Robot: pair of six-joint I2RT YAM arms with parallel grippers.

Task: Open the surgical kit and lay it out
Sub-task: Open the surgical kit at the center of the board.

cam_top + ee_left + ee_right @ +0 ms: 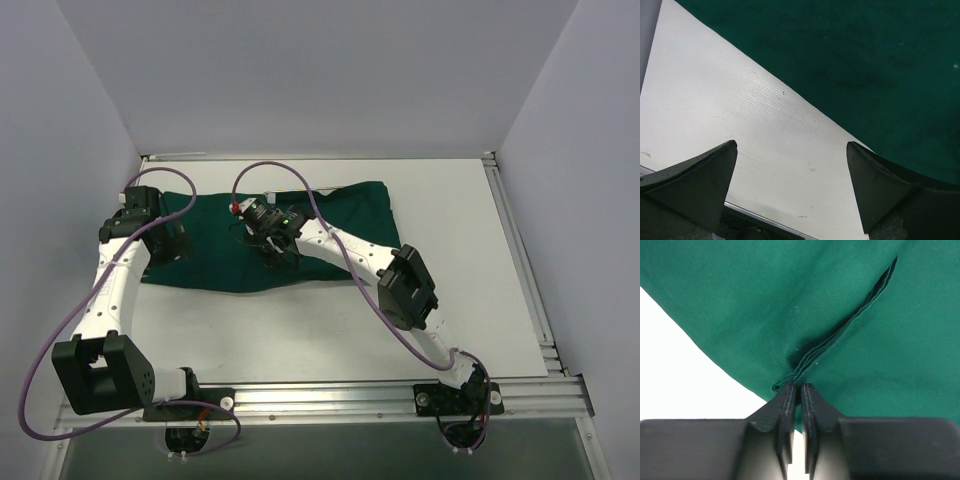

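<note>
The dark green cloth [865, 60] fills the upper right, its edge running on a slant from the top left down to the right edge, lying flat on the white table [715, 100]. The left gripper [791, 145] stands wide open above the bare tabletop. The right one of its two dark fingers [700, 180] overlaps the cloth's edge, and a metal rail [765, 220] shows between them at the bottom.

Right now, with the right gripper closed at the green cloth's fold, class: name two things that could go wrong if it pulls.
1. The right gripper seems to pinch only the very edge of the layered fold, so it may slip out, or only one layer may lift.
2. The left gripper hangs open over bare table beside the green cloth, not holding it; a pull could drag the whole cloth instead of unfolding it.
</note>
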